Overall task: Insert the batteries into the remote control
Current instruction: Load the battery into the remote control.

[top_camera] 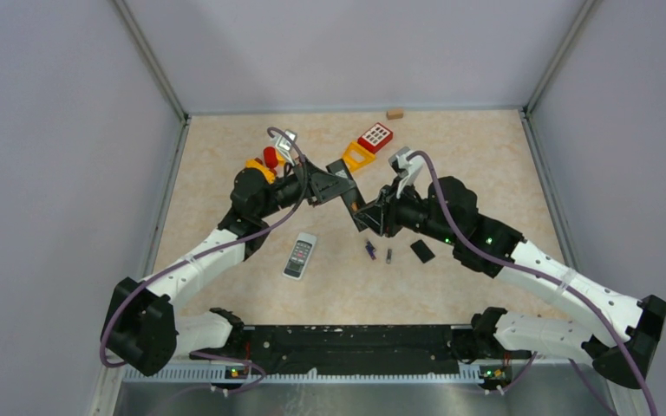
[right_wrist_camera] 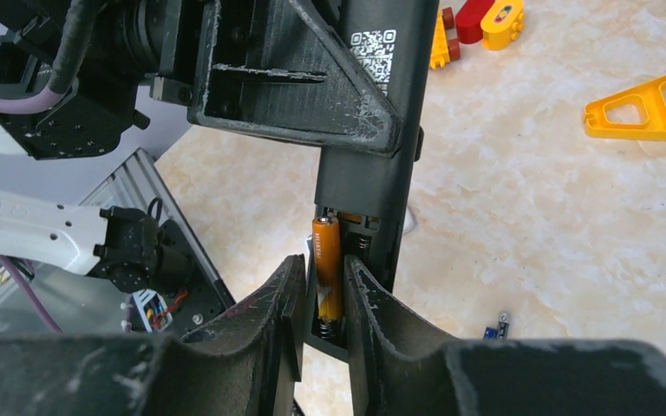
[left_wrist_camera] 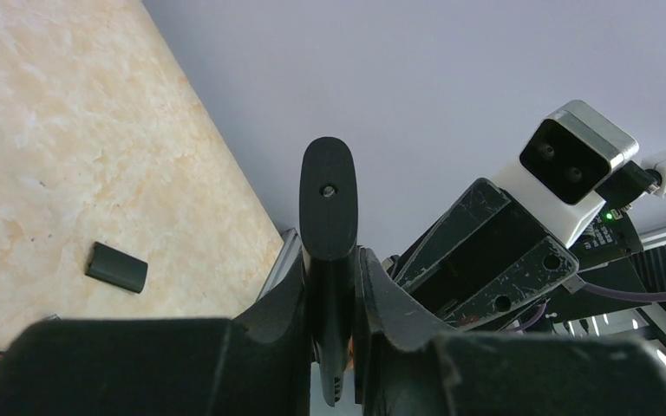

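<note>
Grey matte walls box in a beige, marble-patterned tabletop (top_camera: 494, 156), and your two claws meet above its middle. Your left claw (left_wrist_camera: 333, 260) is clamped narrow on a slim black remote (left_wrist_camera: 328, 195) of smooth plastic with a rounded end. That wrist view gives you the remote only edge-on, rising past the scuffed fingers. Your right wrist view shows what it hides: the remote's back is open, with a spring contact showing and a QR sticker farther up. The right claw (right_wrist_camera: 323, 270) is slightly open in front of the glossy orange-brown battery (right_wrist_camera: 327, 260), which lies lengthwise in the bay beyond the worn fingertips. On the table, on the base side of the right claw, the purplish-blue battery (top_camera: 370, 250) lies just beside the dark grey battery (top_camera: 388, 256). Both are tiny slim cylinders, with a flat black cover (top_camera: 422, 251) near them. The overhead view shows the white remote (top_camera: 299, 256) on the base side of your left claw, and the red and orange toys (top_camera: 264, 160) beside that arm's wrist.
</note>
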You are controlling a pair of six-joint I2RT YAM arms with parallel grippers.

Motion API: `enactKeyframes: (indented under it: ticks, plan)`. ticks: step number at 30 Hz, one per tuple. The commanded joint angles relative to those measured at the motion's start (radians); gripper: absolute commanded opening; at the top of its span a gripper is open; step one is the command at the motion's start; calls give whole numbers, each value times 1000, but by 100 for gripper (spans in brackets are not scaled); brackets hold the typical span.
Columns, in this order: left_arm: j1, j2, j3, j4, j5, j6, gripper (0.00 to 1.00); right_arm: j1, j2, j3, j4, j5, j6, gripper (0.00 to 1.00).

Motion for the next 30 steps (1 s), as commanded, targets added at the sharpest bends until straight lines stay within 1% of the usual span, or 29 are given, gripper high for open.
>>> enactKeyframes:
  ticks: [1, 3, 6, 11, 21, 23, 26, 30]
  plan:
    - [2, -36, 45, 65, 27, -8, 0, 6, -14, 42, -10, 79, 13, 21]
    - [3, -39, 43, 62, 24, -8, 0, 6, -14, 41, -9, 98, 20, 17]
    - [2, -44, 44, 59, 20, -7, 0, 5, -12, 37, -8, 108, 27, 17]
    - [5, -54, 44, 55, 11, -6, 0, 4, -14, 50, -21, 109, 29, 27]
    - [10, -65, 39, 51, -4, 18, 0, 5, -40, 87, -30, 106, 57, 34]
    - [11, -71, 37, 54, -8, 33, 0, 4, -50, 97, -29, 111, 71, 41]
    - [12, -81, 33, 65, -17, 57, 0, 3, -69, 108, -29, 136, 118, 53]
    - [12, -100, 15, 88, -40, 81, 0, 3, -96, 103, -45, 224, 257, 68]
